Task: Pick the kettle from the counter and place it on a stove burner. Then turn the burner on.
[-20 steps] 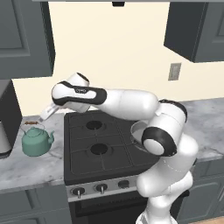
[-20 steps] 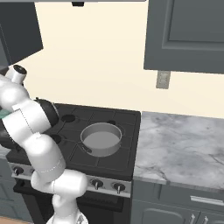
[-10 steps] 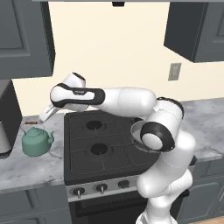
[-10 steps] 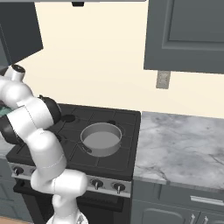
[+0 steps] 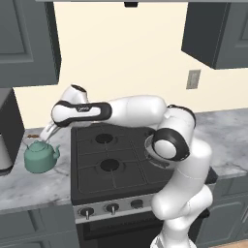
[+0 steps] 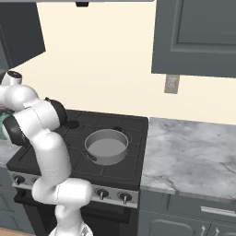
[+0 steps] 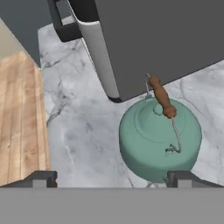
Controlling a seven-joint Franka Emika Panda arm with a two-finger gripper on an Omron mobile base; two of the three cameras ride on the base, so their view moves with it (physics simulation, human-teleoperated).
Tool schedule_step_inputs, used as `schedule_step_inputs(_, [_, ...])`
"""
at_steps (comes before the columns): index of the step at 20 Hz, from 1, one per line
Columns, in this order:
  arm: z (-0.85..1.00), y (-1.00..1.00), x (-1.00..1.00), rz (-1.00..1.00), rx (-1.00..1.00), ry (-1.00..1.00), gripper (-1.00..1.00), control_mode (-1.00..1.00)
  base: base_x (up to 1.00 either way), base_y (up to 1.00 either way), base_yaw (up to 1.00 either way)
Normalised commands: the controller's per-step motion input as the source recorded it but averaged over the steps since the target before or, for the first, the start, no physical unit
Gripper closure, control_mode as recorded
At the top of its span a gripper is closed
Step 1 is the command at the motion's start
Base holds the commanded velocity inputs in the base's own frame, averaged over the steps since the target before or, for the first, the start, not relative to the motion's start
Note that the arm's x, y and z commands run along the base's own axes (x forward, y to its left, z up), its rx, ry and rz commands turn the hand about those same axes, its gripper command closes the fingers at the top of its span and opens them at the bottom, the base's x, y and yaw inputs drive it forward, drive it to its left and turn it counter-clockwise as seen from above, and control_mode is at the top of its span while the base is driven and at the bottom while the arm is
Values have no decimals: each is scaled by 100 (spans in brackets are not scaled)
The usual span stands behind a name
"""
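Observation:
The teal-green kettle stands on the marble counter just left of the stove, its wire handle upright with the orange-brown bar on top. My gripper hangs open right above the kettle and close to its handle. In the hand view the kettle lies below and toward the right fingertip, with the gripper spread wide and nothing between its fingers. Two black stove burners on the left side of the stove carry nothing.
A tall dark appliance with a pale rounded side stands just left of the kettle. The counter's edge and wooden floor lie in front of it. A wide grey pan sits on the stove's right side. Knobs line the stove front.
The arm has reached further left and the hand has dropped a little, from above the stove's left edge to just over the kettle. The kettle has not moved.

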Motion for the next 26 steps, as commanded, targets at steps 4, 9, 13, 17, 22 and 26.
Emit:
schedule_step_inputs(4, [-16, 14, 18, 0, -6, 0, -100, -100, 0, 0, 0])
schedule_step_inputs(9, [-15, 11, 29, 0, -8, 0, -100, -100, 0, 0, 0])
schedule_step_inputs(13, [-16, 13, 38, 0, -7, 0, -100, -100, 0, 0, 0])
schedule_step_inputs(17, [-20, 23, 47, 0, 0, 0, -100, -100, 0, 0, 0])
schedule_step_inputs(22, [-17, 26, 41, 0, 0, 0, -100, -100, 0, 0, 0])
schedule_step_inputs(26, [-18, 23, 31, 0, 0, 0, -100, -100, 0, 0, 0])
